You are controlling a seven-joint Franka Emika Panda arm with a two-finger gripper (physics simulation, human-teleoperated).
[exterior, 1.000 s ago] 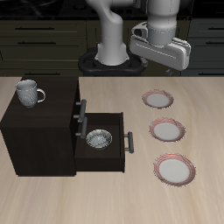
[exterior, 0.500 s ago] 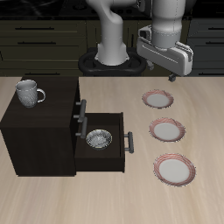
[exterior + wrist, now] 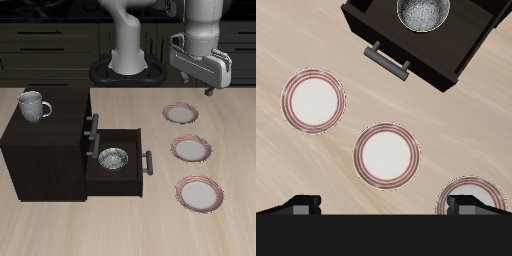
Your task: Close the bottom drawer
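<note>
The near-black cabinet [image 3: 45, 150] stands on the table with its bottom drawer [image 3: 124, 176] pulled out. The drawer's flat front carries a grey bar handle [image 3: 150, 162]. A metal bowl [image 3: 113, 158] lies inside the drawer. My gripper [image 3: 198, 84] hangs high above the table, farther back than the plates and well apart from the drawer. In the wrist view the drawer [image 3: 451, 50], its handle [image 3: 388, 60] and the bowl [image 3: 424, 12] show. The gripper [image 3: 386, 205] is open wide and empty, with both fingertips [image 3: 301, 204] showing.
Three red-rimmed plates [image 3: 183, 114], [image 3: 191, 149], [image 3: 199, 192] lie in a row beside the drawer's front. A grey mug [image 3: 33, 104] stands on the cabinet top. An upper drawer handle [image 3: 96, 126] sticks out above the open drawer.
My gripper has swung sideways away from the cabinet, farther out over the plates' side, and turned a little. The drawer and the other things have not moved.
</note>
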